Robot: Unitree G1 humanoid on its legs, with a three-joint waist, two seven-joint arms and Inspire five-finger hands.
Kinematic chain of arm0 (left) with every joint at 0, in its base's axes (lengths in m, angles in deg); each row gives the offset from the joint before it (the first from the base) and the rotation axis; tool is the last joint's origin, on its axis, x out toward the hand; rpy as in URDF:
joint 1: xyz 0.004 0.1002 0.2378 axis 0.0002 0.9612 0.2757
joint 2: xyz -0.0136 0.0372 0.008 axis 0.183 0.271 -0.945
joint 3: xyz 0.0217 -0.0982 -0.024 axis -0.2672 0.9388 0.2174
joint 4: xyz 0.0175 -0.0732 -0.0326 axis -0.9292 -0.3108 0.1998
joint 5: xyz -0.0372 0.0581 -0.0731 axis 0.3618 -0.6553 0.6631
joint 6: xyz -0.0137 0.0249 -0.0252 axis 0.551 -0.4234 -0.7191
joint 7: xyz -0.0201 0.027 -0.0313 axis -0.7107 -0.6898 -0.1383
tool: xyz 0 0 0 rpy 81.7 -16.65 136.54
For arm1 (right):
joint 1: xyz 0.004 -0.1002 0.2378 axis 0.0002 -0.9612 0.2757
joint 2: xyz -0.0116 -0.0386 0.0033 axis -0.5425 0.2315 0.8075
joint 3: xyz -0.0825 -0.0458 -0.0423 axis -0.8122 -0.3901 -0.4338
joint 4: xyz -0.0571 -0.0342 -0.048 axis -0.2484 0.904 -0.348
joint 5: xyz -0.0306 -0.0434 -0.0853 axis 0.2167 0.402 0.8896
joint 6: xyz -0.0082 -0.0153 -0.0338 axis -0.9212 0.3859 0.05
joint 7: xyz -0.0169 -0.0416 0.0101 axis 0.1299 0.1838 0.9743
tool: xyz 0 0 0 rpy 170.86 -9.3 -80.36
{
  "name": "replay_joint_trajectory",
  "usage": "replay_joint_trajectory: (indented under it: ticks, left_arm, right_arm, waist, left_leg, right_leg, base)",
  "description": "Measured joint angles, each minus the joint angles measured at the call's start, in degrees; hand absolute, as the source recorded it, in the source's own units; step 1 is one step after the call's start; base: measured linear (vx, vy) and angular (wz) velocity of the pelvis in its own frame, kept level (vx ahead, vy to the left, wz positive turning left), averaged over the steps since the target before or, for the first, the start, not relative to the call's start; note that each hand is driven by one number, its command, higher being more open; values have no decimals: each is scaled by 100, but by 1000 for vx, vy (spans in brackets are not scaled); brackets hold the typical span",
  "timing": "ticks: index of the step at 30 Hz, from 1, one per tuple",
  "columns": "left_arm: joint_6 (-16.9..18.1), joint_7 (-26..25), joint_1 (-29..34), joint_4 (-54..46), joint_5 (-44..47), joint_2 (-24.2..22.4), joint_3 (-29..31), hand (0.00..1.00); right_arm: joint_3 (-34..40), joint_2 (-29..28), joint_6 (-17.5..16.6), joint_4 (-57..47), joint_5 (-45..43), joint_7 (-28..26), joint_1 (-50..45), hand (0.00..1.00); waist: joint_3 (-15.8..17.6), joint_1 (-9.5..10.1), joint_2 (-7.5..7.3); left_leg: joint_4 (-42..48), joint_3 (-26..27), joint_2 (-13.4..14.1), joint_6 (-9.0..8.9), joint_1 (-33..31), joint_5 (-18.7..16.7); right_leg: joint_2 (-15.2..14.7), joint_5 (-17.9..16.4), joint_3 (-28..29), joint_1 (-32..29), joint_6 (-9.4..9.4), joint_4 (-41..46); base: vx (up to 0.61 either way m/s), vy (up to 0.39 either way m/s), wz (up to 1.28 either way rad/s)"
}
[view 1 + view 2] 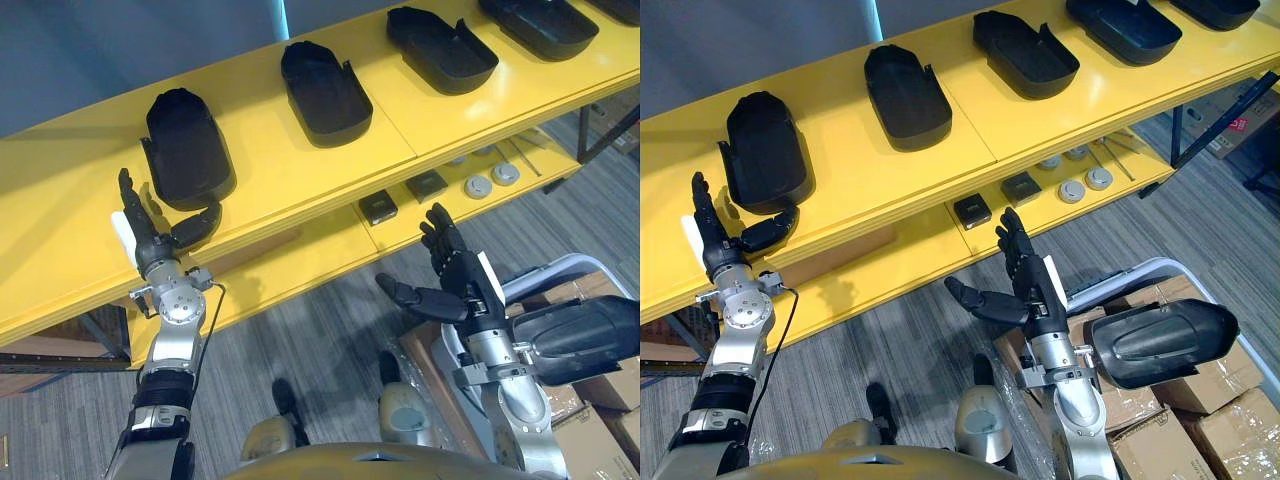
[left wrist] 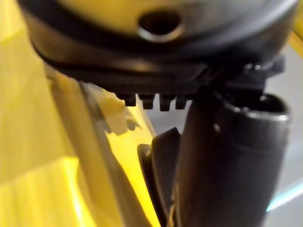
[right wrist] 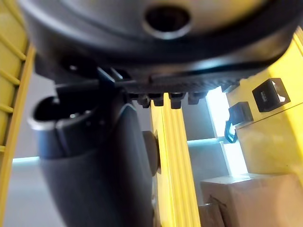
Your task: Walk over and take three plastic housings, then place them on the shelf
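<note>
The left robot hand is standing upright at the front edge of the shelf. Its fingers are straight and spread, its thumb is reaching sideways, and it is gripping nothing. The nearest housing is lying on the shelf's top board just beyond that thumb; I cannot tell whether the two are touching.

The right robot hand is hanging over the floor in front of the shelf. It is also spread wide, with the thumb stretched out and nothing in it. Beside its forearm, well clear of the shelf, a loose housing is resting on cardboard boxes.

Farther along the shelf's top board, a second housing, a third housing and a fourth housing are sitting in a row, each apart from the next. On the shelf's lower board, two black square parts and some round silver parts are lying near one another.
</note>
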Motion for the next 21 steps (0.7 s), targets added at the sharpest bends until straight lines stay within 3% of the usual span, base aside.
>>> replay_joint_trajectory:
  ticks: [7,11,21]
  left_arm:
    - [694,545,1479,-1897,171,-471,108,100]
    - [1154,1373,2311,-2849,704,-843,120,100]
    - [1480,2763,3217,-3755,1990,-1153,122,100]
  right_arm:
    - [7,-118,-267,-149,76,-135,-413,100]
    - [39,-306,-343,-298,79,-130,-579,100]
    - [-24,-518,-359,-575,78,262,-649,100]
  waist:
    - [-20,35,4]
    - [-284,203,94]
    - [-881,475,100]
  left_leg:
    - [-12,-45,4,-9,154,-73]
    - [-4,-143,5,-20,278,-85]
    - [-21,-419,14,-49,278,-135]
  right_leg:
    - [-4,12,-101,294,22,-192]
    - [-16,10,-235,539,23,-296]
    - [-27,-32,-606,863,35,-515]
  base:
    - [7,0,4]
    - [27,-4,11]
    - [-14,1,16]
